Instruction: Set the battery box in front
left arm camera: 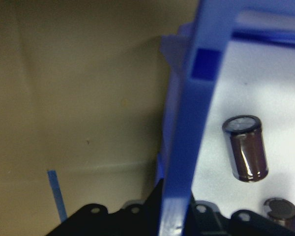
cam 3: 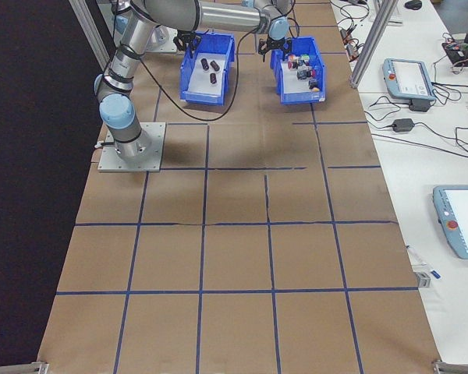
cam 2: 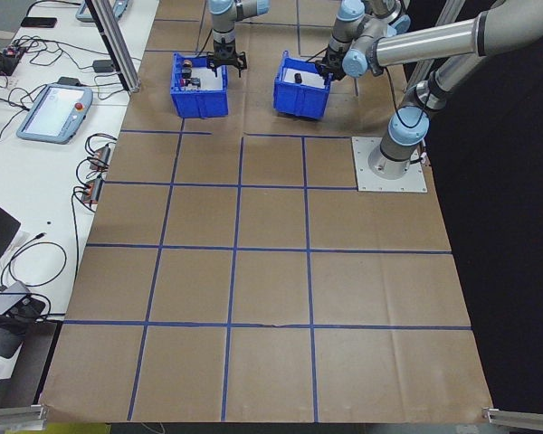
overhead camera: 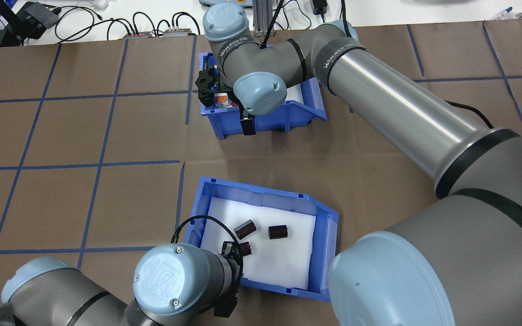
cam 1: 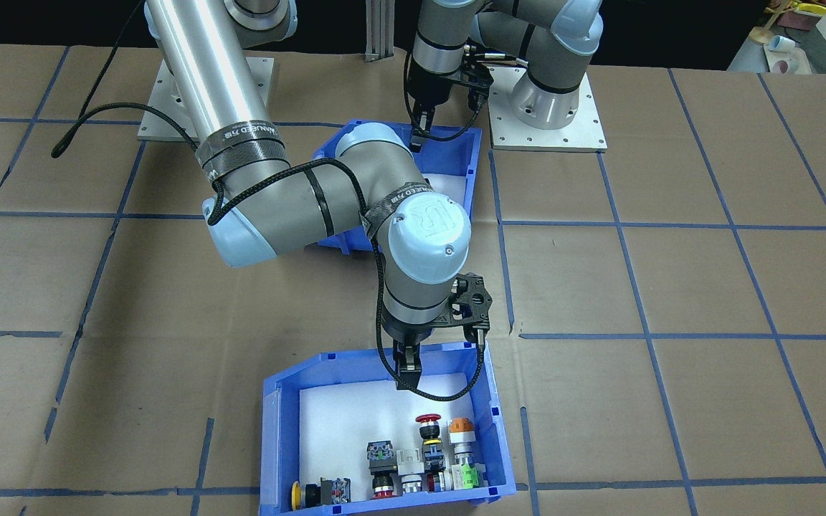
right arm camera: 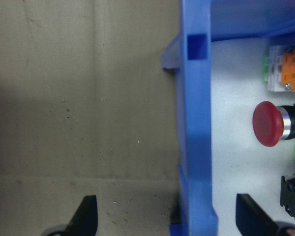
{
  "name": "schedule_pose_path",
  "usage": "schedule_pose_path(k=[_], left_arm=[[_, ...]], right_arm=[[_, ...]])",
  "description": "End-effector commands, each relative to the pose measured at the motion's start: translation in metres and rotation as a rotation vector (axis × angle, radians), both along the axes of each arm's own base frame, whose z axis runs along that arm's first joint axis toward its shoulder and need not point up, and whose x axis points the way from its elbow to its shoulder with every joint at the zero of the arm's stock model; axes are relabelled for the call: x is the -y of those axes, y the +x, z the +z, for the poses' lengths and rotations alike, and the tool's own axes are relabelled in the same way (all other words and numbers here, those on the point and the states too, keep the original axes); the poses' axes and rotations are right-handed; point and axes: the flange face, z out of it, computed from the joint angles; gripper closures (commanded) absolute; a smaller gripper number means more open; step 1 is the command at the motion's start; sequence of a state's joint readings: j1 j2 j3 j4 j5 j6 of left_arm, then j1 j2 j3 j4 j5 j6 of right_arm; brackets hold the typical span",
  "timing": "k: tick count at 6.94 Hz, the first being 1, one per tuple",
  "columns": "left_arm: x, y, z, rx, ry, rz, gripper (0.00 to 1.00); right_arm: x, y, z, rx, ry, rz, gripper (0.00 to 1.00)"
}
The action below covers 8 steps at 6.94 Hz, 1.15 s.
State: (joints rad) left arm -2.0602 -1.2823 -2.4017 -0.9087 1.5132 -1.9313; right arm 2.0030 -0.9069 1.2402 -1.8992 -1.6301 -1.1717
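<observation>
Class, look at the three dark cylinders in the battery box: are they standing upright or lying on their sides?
Lying on their sides. In the overhead view the cylinders rest lengthwise on the white pad of the battery box.

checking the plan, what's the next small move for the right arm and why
Probably shut the right gripper: its jaws stand open astride the switch bin wall, not gripping it, while the left gripper seems clamped on the battery box wall.

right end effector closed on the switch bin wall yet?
No. In the right wrist view, its fingers stand wide apart on either side of the bin wall, not touching it.
</observation>
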Motion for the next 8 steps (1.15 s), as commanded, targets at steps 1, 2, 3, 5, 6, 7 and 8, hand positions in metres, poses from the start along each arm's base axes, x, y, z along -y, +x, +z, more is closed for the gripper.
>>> schedule_pose_path(k=[1, 2, 3, 5, 6, 7, 8], left_arm=[[0.014, 0.026, 0.009, 0.024, 0.003, -0.015, 1.00], [0.019, 0.030, 0.011, 0.022, -0.003, -0.018, 1.00], [0.028, 0.033, 0.018, 0.018, -0.016, -0.027, 1.00], [0.044, 0.047, 0.024, 0.011, -0.009, -0.018, 1.00], [0.051, 0.054, 0.024, 0.003, -0.009, -0.022, 1.00], [0.054, 0.059, 0.024, 0.005, -0.006, -0.025, 1.00], [0.056, 0.060, 0.026, 0.008, -0.009, -0.037, 1.00]], right_arm=[[0.006, -0.005, 0.003, -0.002, -0.008, -0.010, 0.46], [0.008, -0.006, 0.007, 0.002, -0.014, -0.007, 0.82], [0.010, -0.008, 0.010, 0.008, -0.023, -0.009, 0.93], [0.019, -0.005, 0.033, 0.029, -0.070, 0.002, 0.96], [0.027, -0.016, 0.051, 0.032, -0.095, 0.011, 0.96], [0.036, -0.041, 0.068, 0.034, -0.106, -0.007, 0.97], [0.045, -0.082, 0.092, 0.031, -0.104, -0.036, 0.97]])
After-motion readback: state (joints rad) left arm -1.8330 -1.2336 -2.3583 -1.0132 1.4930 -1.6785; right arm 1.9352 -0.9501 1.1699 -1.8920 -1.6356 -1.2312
